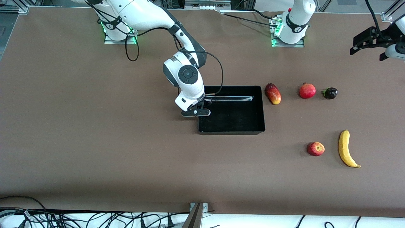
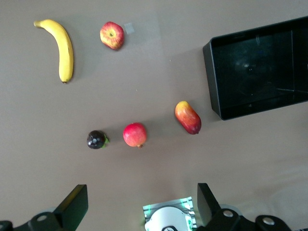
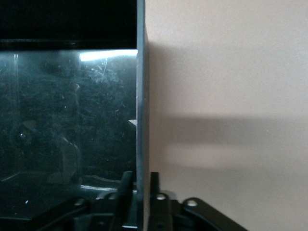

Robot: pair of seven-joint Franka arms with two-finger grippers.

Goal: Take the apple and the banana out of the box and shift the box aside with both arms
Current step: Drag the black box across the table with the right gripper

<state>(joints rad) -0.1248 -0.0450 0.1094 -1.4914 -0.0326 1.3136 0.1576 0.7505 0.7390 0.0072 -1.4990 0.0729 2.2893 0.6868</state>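
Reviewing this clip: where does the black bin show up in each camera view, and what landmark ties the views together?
Front view: the black bin sits mid-table, mango beside it.
Left wrist view: bin at the picture's edge, open side visible.
Right wrist view: the right gripper has its jaws closed on one wall.
Shared landmark: the bin's glossy floor.

The right arm (image 1: 148, 19) reaches from its base at the tabletop's edge along the robots' side out toward the middle, wrist bent straight down. The right gripper (image 3: 139, 185) sits low, its fingers (image 3: 126, 183) pinched together on a thin black wall. The left arm (image 1: 295, 19) waits; the left gripper (image 2: 142, 204) hangs high over its own end of the tabletop, fingers spread wide.
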